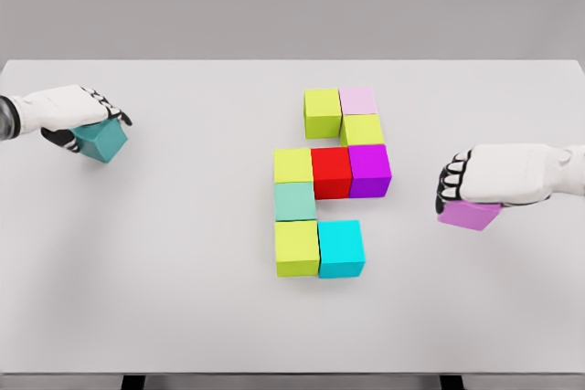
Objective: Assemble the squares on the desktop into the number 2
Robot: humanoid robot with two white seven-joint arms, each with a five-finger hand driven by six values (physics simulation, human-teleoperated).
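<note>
A: Left hand (78, 111)?
B: Seen far left of the red cube (331, 172), fingers wrapped over a teal cube (102, 141), grasping it on the white tabletop (164, 271).

A: Right hand (484, 175)?
B: Well right of the red cube, fingers curled down over an orchid-purple cube (468, 216), gripping its top.

A: Assembled squares?
B: Clustered around the red cube, mid-table. Touching its right side: a vivid purple cube (369, 169). Touching its left side: a yellow-green cube (292, 164). Behind and right of the red cube: another yellow-green cube (363, 129), with a pale pink cube (358, 100) behind that. Left of the pale pink cube and behind the red cube: a third yellow-green cube (322, 111). Forward-left of the red cube: a mint-green cube (295, 201), touching the yellow-green one above it. Further forward: a fourth yellow-green cube (297, 247), and beside it, directly in front of the red cube, a cyan cube (341, 247).

A: Held cubes relative to the cluster?
B: Both well apart from the red cube, one on either side.
</note>
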